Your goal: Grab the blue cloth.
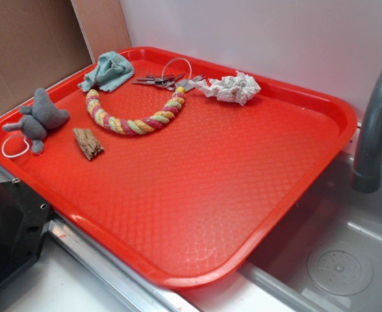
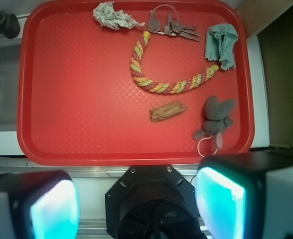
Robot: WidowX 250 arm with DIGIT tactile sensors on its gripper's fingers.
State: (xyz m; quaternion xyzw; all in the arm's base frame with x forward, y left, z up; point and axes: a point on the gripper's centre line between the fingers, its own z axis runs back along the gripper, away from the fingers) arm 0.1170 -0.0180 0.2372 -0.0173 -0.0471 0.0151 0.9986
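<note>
The blue cloth (image 1: 108,71) is a crumpled light teal rag in the far left corner of the red tray (image 1: 197,214). In the wrist view it lies at the upper right (image 2: 223,44). My gripper (image 2: 136,204) hangs high above the tray's near edge, over the robot base, far from the cloth. Its two teal-padded fingers (image 2: 221,204) stand wide apart with nothing between them. The gripper does not show in the exterior view.
On the tray: a curved multicoloured rope (image 2: 161,82), a bunch of keys on a ring (image 2: 169,25), a white paper wad (image 2: 111,16), a wood piece (image 2: 167,111) and a grey plush toy with a white loop (image 2: 215,118). A grey faucet (image 1: 376,123) and sink stand right.
</note>
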